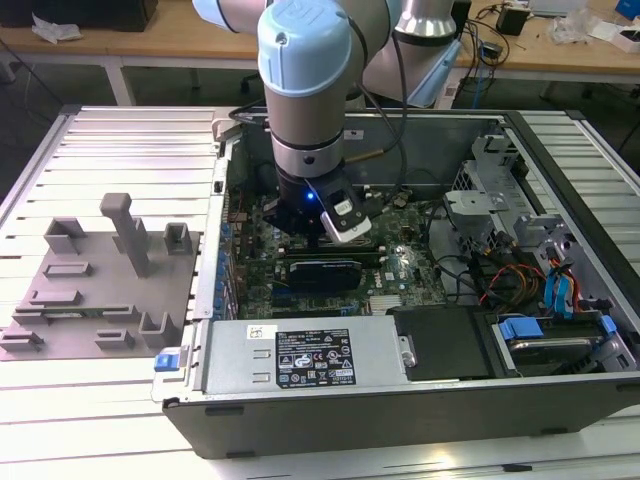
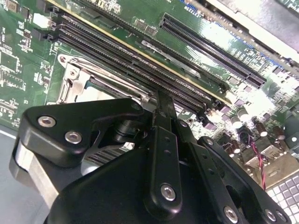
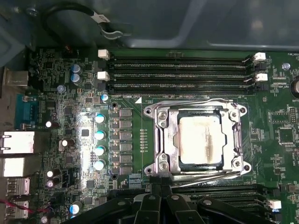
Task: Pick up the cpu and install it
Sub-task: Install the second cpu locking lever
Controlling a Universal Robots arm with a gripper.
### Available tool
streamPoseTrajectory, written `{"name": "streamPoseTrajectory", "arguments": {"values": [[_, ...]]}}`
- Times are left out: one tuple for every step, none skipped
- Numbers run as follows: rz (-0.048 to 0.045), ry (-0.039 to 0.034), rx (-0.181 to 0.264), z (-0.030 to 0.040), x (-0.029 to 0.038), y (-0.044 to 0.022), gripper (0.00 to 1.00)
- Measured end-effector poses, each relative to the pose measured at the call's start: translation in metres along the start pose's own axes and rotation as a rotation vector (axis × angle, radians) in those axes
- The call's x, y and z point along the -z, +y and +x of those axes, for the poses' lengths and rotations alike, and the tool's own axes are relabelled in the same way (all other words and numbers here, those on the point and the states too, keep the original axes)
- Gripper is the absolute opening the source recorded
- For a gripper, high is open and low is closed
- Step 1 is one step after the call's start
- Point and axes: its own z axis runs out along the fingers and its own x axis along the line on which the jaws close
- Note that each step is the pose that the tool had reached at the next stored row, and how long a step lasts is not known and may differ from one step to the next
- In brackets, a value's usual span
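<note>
First wrist view looks straight down on the motherboard point(image 3: 84, 135), where the cpu point(image 3: 201, 140) already lies inside its socket frame point(image 3: 161, 140), pale metal top up and smeared with old paste. It appears square to the frame, though whether it is fully seated cannot be told. The retention wires still stand off along the frame's edges, so the chip looks unlatched.

The gripper point(image 2: 161, 105) hangs low over the board just beside the socket, next to the memory slots point(image 2: 140, 60). Its fingers point(image 2: 163, 154) appear drawn together with nothing between them, empty and clenched. In the exterior view the arm point(image 1: 305, 80) reaches down into the open computer case point(image 1: 420, 400), which stands on the counter point(image 1: 100, 400) to the right of a grey plate point(image 1: 90, 290) carrying upright blocks.

The risks, as I judge them: a loose chip could be nudged askew by any brush from the fingertips, and a skewed chip pressed down would bend the socket contacts. The fingertips sit very near the slot latches and small board components, so a sideways drift could snag or chip them. Cables point(image 1: 500, 285) in the case's right part lie well apart from the arm.
</note>
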Motion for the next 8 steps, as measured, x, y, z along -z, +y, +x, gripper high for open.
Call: {"name": "streamPoseTrajectory", "arguments": {"values": [[-0.0068,-0.001,0.0,0.0,0.0001,-0.0004,0.11],[-0.0136,-0.0024,-0.001,0.0,0.0002,-0.0008,0.11],[-0.0228,-0.0045,-0.001,0.0,0.0002,-0.0014,0.11],[-0.0339,-0.007,-0.002,0.0,0.0001,-0.0026,0.11],[-0.0425,-0.0082,-0.002,0.0,-0.0003,-0.004,0.11],[-0.0485,-0.0089,-0.003,0.0,-0.0006,-0.0052,0.11],[-0.0597,-0.0103,-0.003,0.0001,-0.0009,-0.0066,0.11],[-0.0695,-0.0117,-0.004,0.0001,-0.0012,-0.0073,0.11]]}}
